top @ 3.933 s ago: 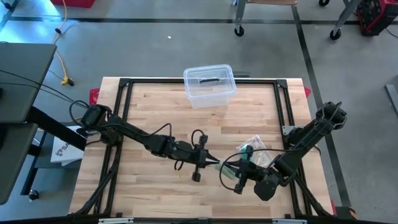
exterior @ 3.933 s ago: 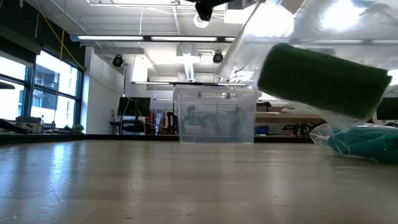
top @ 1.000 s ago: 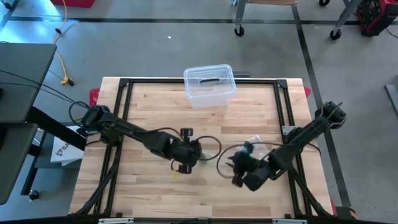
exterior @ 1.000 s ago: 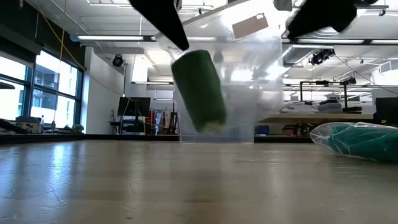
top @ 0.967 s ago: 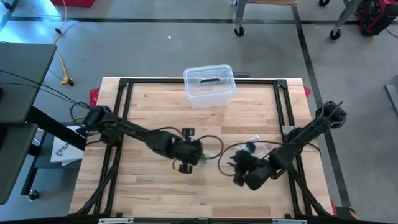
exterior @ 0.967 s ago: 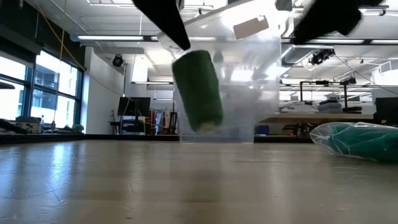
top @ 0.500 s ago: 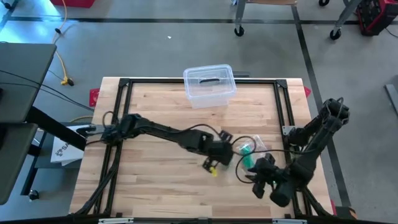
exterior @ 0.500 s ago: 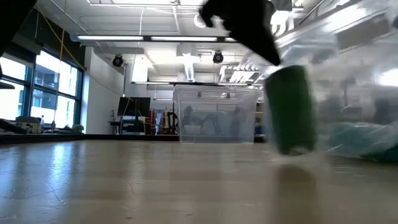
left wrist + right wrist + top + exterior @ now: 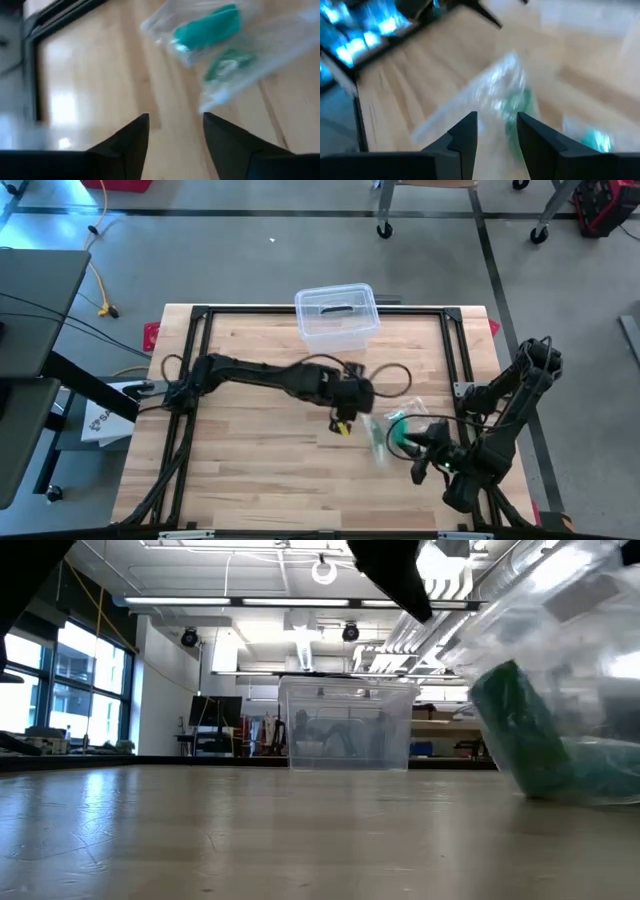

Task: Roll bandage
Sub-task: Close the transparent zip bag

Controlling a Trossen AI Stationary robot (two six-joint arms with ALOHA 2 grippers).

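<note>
Left gripper spread above mid-table, holding nothing. Right gripper parted too, near the table's right edge. Green bandage in clear bag, lying between them.

Counted on the bench: one clear lidded plastic bin at the far edge. Two clear plastic bags: one holding a dark green bandage roll, the other holding a teal bandage. In the high view they lay touching as one cluster; could not split them there. Two dark arms were over the bench, so two grippers: left gripper, right gripper, each with two fingers standing apart. One wooden bench with one black frame.
</note>
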